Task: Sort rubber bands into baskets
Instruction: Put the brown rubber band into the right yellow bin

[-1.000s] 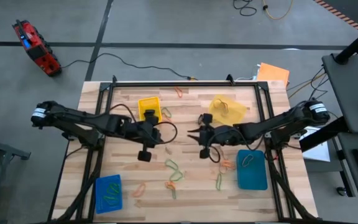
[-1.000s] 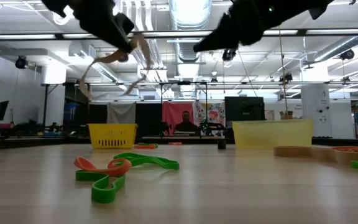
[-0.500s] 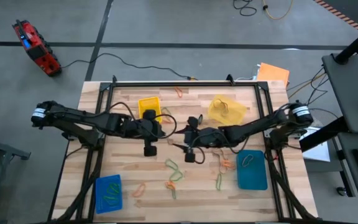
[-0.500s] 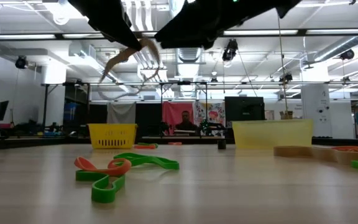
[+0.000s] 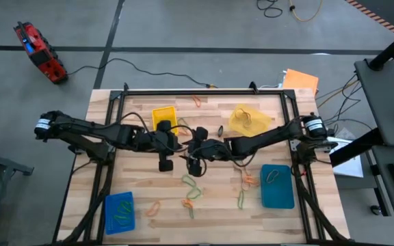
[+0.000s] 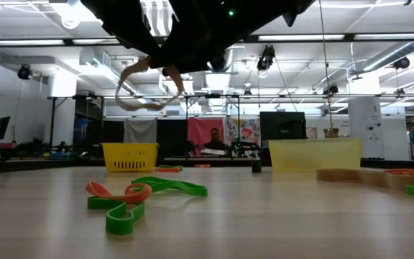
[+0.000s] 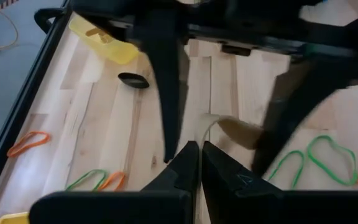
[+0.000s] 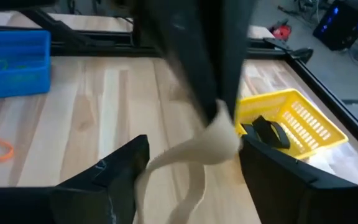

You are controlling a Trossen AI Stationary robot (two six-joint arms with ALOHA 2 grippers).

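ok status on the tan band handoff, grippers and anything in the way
Left gripper shut on tan band, held above the table. Right gripper open, fingers either side of the band. Nothing between them.

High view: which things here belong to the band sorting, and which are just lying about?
Job: tan band held by left gripper; open right gripper; loose bands; yellow basket, pale yellow basket, blue basket, teal basket.
Lying about: orange sheet, red tool, floor cables.

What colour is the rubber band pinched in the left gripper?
Tan; the rubber band in the left gripper shows best in the right wrist view.
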